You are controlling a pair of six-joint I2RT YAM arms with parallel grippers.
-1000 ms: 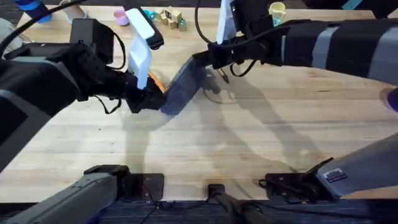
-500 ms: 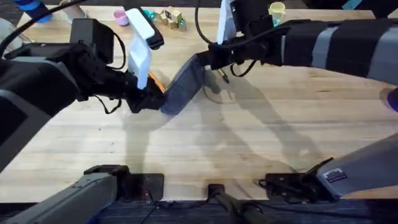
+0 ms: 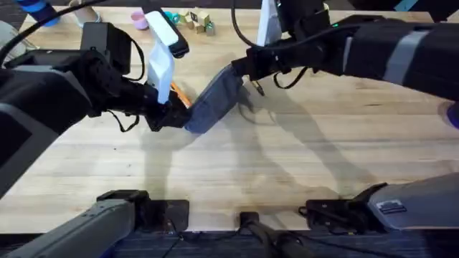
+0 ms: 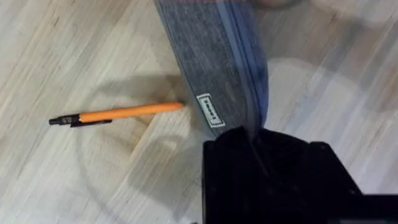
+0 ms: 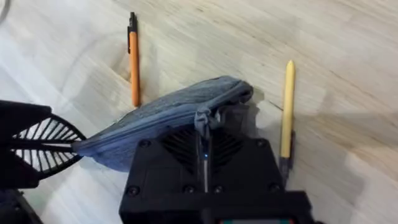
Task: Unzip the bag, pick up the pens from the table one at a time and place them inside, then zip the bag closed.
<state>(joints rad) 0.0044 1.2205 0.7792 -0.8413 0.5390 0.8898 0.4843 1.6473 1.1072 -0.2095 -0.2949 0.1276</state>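
Note:
The blue-grey bag (image 3: 213, 97) is stretched between both grippers, slightly raised off the table (image 3: 287, 165). My left gripper (image 3: 171, 116) is shut on its near-left end (image 4: 249, 127). At the far-right end, my right gripper (image 3: 241, 70) is shut on the zipper pull (image 5: 202, 117). The zipper line along the bag (image 4: 214, 68) looks closed. An orange pen (image 3: 181, 94) lies on the wood beside the bag (image 4: 124, 112), also seen from the right wrist (image 5: 134, 62). A yellow pen (image 5: 287, 106) lies just beyond the bag's right end (image 3: 257, 87).
A white part of my arm (image 3: 161, 57) stands behind my left gripper. Small blocks (image 3: 199, 20), a pink cup (image 3: 139, 18) and a yellow cup (image 3: 319, 11) sit along the far edge. Bare wood stretches across the near half of the table.
My right gripper has closed on the bag's end. The left gripper and both pens have stayed put.

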